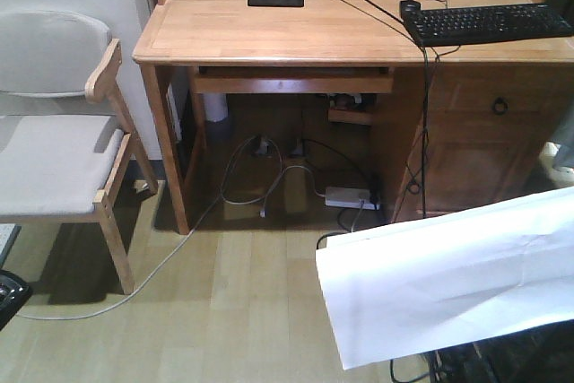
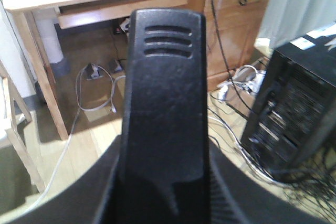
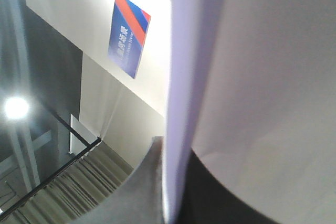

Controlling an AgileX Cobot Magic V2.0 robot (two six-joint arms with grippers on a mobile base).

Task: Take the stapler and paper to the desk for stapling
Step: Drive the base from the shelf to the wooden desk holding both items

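Wood-floored room before one desk (image 1: 269, 33). From front only: one whole paper (image 1: 448, 275), off desk's right front, nipped by right gripper (image 3: 173, 182). From left wrist only: one stapler (image 2: 163, 103), clamped by left gripper (image 2: 160, 203).

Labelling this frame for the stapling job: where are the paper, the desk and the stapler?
paper (image 1: 448, 284), front view, middle of the white sheet.
desk (image 1: 269, 29), front view, bare middle of the tabletop.
stapler (image 2: 163, 108), left wrist view, black top below its slots.
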